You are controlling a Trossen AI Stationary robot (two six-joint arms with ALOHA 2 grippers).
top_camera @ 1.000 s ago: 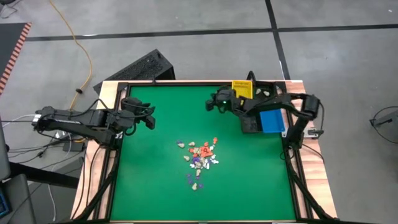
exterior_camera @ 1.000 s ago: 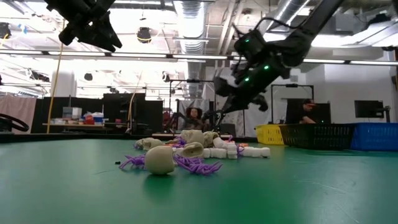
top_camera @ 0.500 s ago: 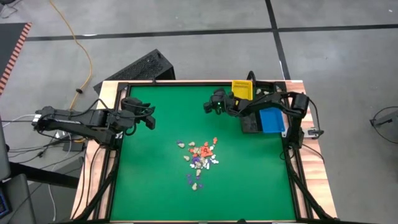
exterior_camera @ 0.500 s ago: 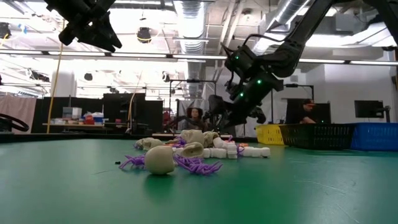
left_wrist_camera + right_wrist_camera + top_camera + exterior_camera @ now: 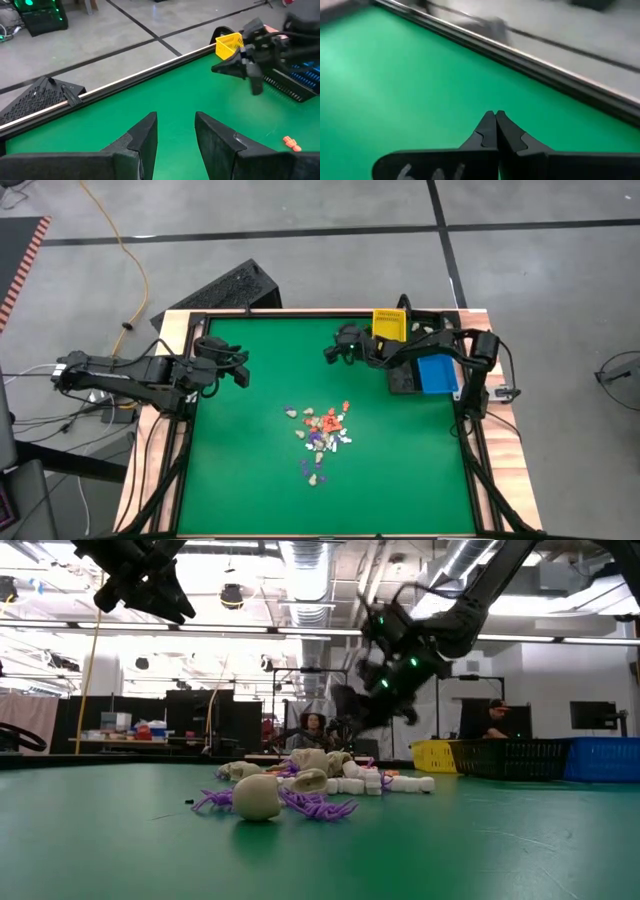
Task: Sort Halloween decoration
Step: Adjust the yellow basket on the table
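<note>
Both arms are dark, almost black, built of slim jointed segments with blocky housings at the joints. The left gripper (image 5: pixel 175 132) ends in two broad, flat, matte black fingers (image 5: pixel 142 137) with stepped, angular inner edges. The right gripper (image 5: pixel 494 116) has the same black fingers, tapering to a fine notched tip, with pale handwritten marks on its body. Small green lights glow on the right arm's wrist housing (image 5: pixel 400 660). Black cables run along the right arm (image 5: pixel 470 365).
</note>
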